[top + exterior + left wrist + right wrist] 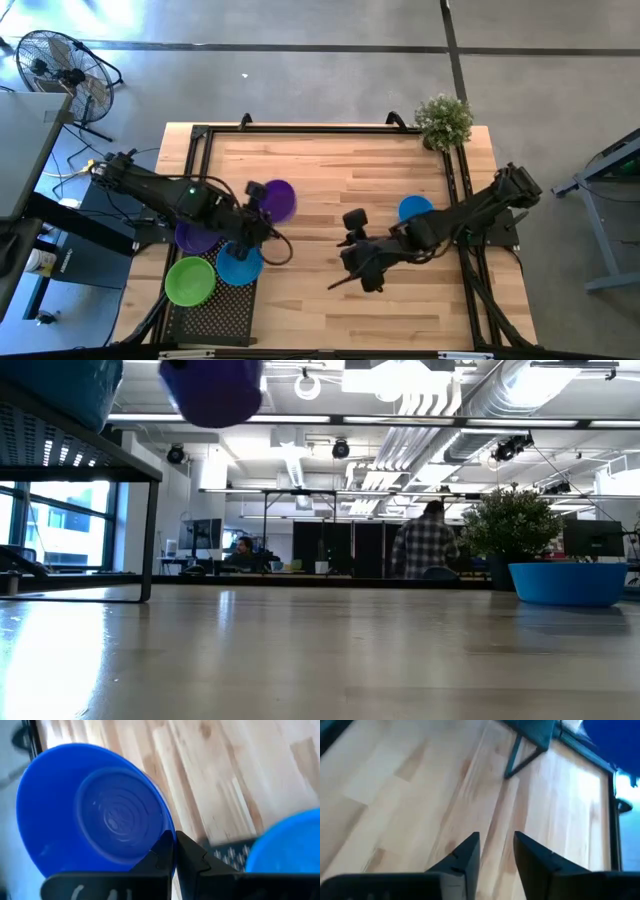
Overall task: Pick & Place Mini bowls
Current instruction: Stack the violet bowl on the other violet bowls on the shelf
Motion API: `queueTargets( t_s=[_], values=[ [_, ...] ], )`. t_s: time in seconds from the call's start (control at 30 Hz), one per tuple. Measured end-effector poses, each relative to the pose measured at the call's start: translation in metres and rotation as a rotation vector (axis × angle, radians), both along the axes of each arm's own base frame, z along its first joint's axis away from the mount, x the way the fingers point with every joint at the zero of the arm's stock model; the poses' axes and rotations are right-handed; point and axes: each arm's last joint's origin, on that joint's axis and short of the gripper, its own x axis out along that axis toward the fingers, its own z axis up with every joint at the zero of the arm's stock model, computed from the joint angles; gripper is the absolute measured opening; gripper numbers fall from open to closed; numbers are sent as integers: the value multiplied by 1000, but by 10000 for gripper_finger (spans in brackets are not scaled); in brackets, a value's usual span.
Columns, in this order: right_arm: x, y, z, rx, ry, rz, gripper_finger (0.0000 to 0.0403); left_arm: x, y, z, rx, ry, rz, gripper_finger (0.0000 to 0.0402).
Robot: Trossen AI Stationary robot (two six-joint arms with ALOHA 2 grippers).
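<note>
My left gripper (262, 212) is shut on a purple mini bowl (279, 199), which the low view shows high above the table (211, 390). Under the left arm a second purple bowl (194, 237), a blue bowl (240, 265) and a green bowl (190, 280) sit on a black perforated rack (212, 315). Another blue bowl (415, 208) stands on its base on the wood near the right arm and shows in the low view (570, 582). My right gripper (496, 847) is open over bare wood near the table's middle (352, 268). My left gripper pinches the purple bowl by its rim (166, 826), on the side nearest the wrist, between its two shut fingers (162, 851). The bowl's hollow faces the wrist camera. It is lifted clear of the table and of the rack.
A small potted plant (443, 120) stands at the far right corner. A black frame (200, 140) runs around the table top. The raised rack (70, 455) takes up the near left corner. Bare wood lies between the arms. People sit and stand in the room behind (425, 540).
</note>
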Motion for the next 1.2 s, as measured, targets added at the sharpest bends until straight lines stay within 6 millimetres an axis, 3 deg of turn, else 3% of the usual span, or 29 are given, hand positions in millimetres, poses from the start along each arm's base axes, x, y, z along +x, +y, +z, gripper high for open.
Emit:
queueTargets(
  t_s=[0.17,0.4,0.73,0.9,1.2],
  values=[
    [-4,2,-6,1,20,-18,62,-28,-9,13,-39,72,93,1],
    [-15,-7,-26,6,-8,-33,5,-58,-38,21,-105,88,111,0],
    [-54,-23,-39,109,-166,-39,3,-90,-64,25,-264,101,109,0],
    [-72,-30,-44,142,-234,-34,3,-100,-65,29,-285,75,94,0],
    [-82,-35,-47,164,-275,-37,2,-127,-34,43,-380,-22,132,0]
  ],
)
